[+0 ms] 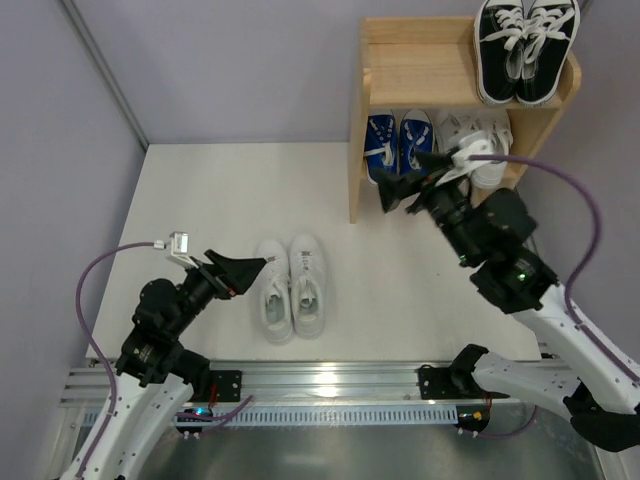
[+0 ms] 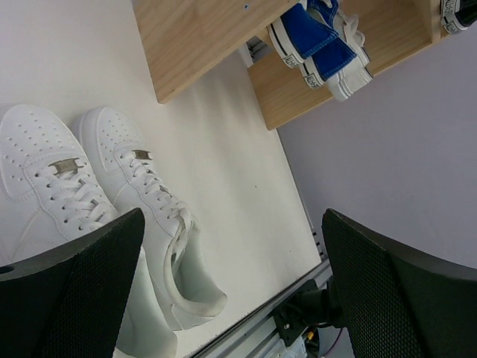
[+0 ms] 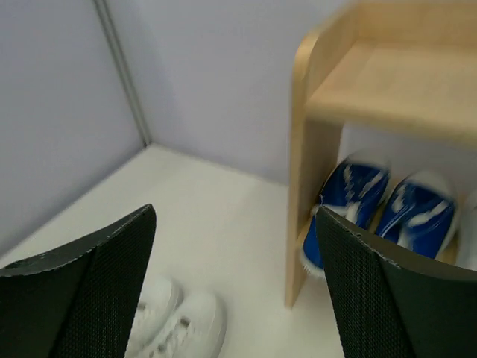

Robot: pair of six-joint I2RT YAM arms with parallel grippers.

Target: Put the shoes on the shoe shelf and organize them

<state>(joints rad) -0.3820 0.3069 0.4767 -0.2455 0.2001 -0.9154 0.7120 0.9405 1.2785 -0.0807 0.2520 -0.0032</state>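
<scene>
The wooden shoe shelf (image 1: 452,88) stands at the back right. Black sneakers (image 1: 525,48) sit on its top tier at the right. Blue sneakers (image 1: 396,146) and smaller white lace-ups (image 1: 487,140) sit on the lower tier. The plain white leather pair (image 1: 292,288) stands side by side on the table. My left gripper (image 1: 250,268) is open and empty, just left of that pair, which shows in the left wrist view (image 2: 89,186). My right gripper (image 1: 412,178) is open and empty in front of the shelf's lower tier, partly hiding the lace-ups. The right wrist view shows the shelf side (image 3: 307,149) and the blue sneakers (image 3: 387,201).
A metal rail (image 1: 330,385) runs along the table's near edge. Grey walls close the back and left side. The left half of the shelf's top tier (image 1: 420,70) is bare wood. Purple cables loop off both arms.
</scene>
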